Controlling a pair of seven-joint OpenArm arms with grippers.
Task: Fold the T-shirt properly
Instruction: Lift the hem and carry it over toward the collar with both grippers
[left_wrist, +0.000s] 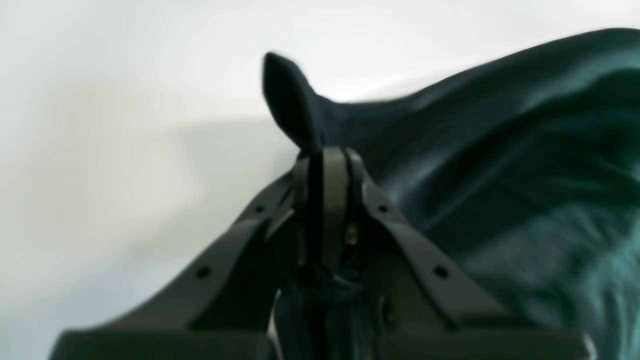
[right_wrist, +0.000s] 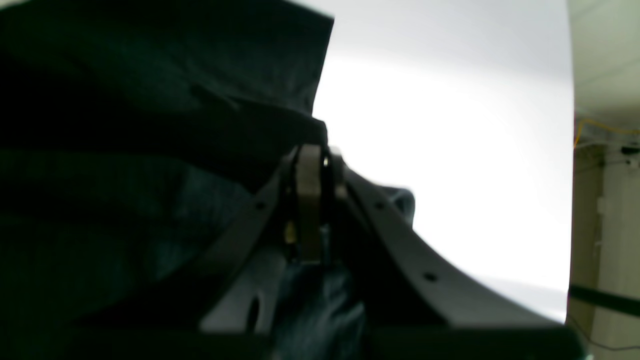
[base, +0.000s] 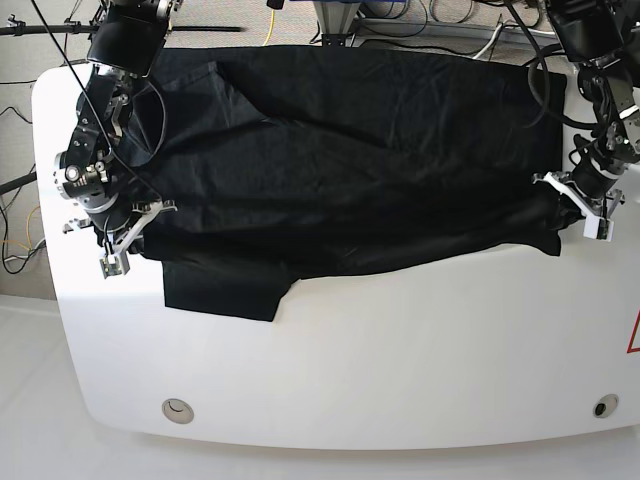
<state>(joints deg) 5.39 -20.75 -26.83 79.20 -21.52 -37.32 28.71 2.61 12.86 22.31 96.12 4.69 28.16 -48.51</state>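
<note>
The black T-shirt (base: 350, 150) lies across the white table (base: 400, 350), its front edge rumpled and lifted a little at both ends. My left gripper (base: 556, 198) sits at the shirt's right edge in the base view. Up close, the left gripper (left_wrist: 325, 150) is shut on the T-shirt (left_wrist: 500, 150), with a pinched point of cloth sticking up past the tips. My right gripper (base: 145, 235) is at the shirt's left edge. In its wrist view, the right gripper (right_wrist: 312, 147) is shut on a fold of the T-shirt (right_wrist: 150, 100). One sleeve (base: 225, 285) lies flat near the front left.
Bare white tabletop stretches in front of the shirt. Two round holes (base: 178, 408) (base: 603, 405) sit near the front corners. Cables (base: 450, 15) run behind the table's back edge. A red mark (base: 633, 335) shows at the right edge.
</note>
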